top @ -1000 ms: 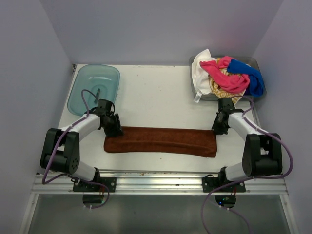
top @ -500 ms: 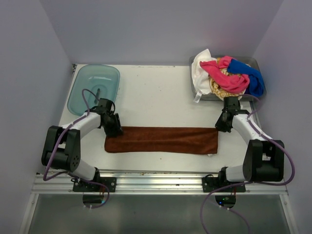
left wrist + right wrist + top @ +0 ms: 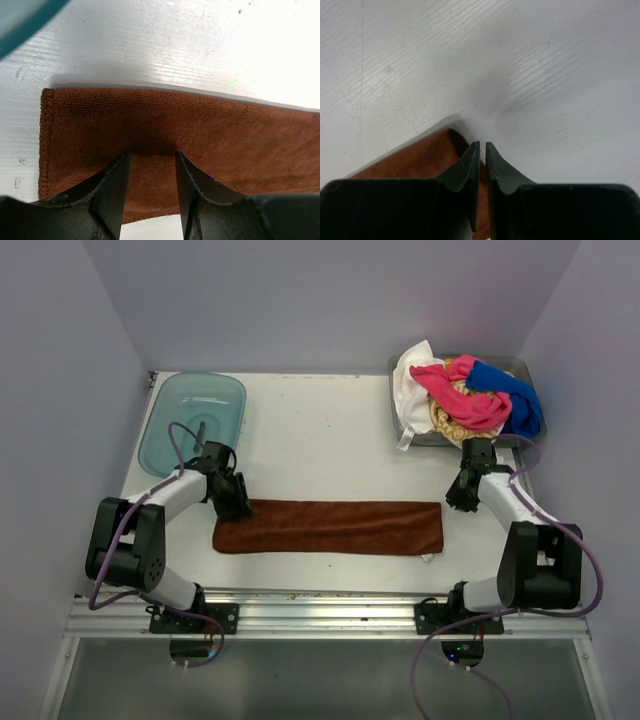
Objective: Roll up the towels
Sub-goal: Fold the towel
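Observation:
A rust-brown towel (image 3: pixel 330 527) lies flat as a long folded strip across the near part of the table. My left gripper (image 3: pixel 235 508) stands open over the strip's left end, its fingertips (image 3: pixel 122 162) apart on the cloth (image 3: pixel 175 115) and nothing pinched between them. My right gripper (image 3: pixel 458 502) sits at the strip's far right corner, its jaws parted by a thin slit (image 3: pixel 482 144). The brown corner (image 3: pixel 415 157) lies under and left of them. More towels, pink (image 3: pixel 462 402), blue (image 3: pixel 512 398) and white (image 3: pixel 412 375), are heaped at the back right.
The heap sits in a grey tray (image 3: pixel 520 363) at the back right corner. A translucent teal tray (image 3: pixel 192 420) stands at the back left, and its edge (image 3: pixel 20 15) shows in the left wrist view. Grey walls close in both sides.
My right gripper moved a little outward from the towel's right end, and then its jaws parted slightly. The left gripper stayed put.

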Controlling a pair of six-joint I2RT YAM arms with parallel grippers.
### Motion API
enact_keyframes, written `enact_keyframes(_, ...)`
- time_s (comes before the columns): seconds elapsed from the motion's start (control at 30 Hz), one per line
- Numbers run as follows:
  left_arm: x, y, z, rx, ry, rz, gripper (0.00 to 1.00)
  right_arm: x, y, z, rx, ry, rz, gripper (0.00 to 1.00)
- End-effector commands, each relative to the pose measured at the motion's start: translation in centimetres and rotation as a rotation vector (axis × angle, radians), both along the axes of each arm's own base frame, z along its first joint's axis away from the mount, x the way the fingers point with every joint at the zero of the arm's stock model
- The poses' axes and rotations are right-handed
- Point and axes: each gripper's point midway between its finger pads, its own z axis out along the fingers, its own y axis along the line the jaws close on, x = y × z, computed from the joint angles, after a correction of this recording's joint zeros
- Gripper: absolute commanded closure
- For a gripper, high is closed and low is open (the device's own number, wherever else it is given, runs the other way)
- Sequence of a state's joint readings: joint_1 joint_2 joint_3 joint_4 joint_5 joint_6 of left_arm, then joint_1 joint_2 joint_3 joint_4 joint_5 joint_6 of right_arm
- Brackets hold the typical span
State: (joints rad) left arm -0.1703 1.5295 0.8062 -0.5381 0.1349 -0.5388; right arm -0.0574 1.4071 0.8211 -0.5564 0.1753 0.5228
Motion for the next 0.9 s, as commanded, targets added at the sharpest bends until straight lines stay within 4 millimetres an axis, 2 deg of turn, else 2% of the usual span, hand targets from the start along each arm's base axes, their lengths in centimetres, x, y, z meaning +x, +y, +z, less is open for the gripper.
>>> enact_keyframes(0.0, -1.0, 1.3, -1.6, 0.07, 0.044, 0.009, 0.53, 1.2, -2.1, 1.9, -0.09, -0.048, -0.042, 0.84)
enact_keyframes(0.17, 0.5, 0.2, 0.4, 0.042, -0.015, -0.009, 0.53, 0.8, -1.6, 3.7, -0.068, -0.101, -0.039, 0.73)
enact_keyframes(0.2, 0.7, -0.3, 0.7, 0.042, -0.022, -0.019, 0.53, 0.7, -1.4, 3.9, -0.059, -0.108, -0.035, 0.73)
enact_keyframes(0.3, 1.8, -1.8, 1.7, 0.028, -0.05, -0.046, 0.54, 0.7, 0.8, 4.1, 0.014, -0.142, 0.021, 0.75)
enact_keyframes(0.37, 2.4, -2.6, 1.7, 0.014, -0.051, -0.058, 0.54, 0.6, 2.0, 3.7, 0.032, -0.137, 0.041, 0.77)
enact_keyframes(0.4, 2.6, -3.0, 1.6, 0.01, -0.05, -0.064, 0.54, 0.7, 4.0, 3.3, 0.04, -0.126, 0.104, 0.78)
enact_keyframes(0.5, 3.3, -2.8, 0.9, 0.032, -0.043, -0.059, 0.54, 1.0, 6.6, 2.4, 0.084, -0.101, 0.159, 0.79)
enact_keyframes(0.57, 3.6, -2.5, 0.1, 0.05, -0.028, -0.053, 0.54, 1.2, 7.5, 0.9, 0.126, -0.062, 0.167, 0.81)
enact_keyframes(0.73, 4.2, -1.9, -1.4, 0.099, 0.01, -0.04, 0.55, 0.6, 5.5, -2.4, 0.033, 0.058, 0.116, 0.82)
enact_keyframes(0.87, 4.9, -2.0, -2.5, 0.111, 0.036, -0.043, 0.56, 0.7, 3.7, -3.4, -0.023, 0.1, 0.084, 0.82)
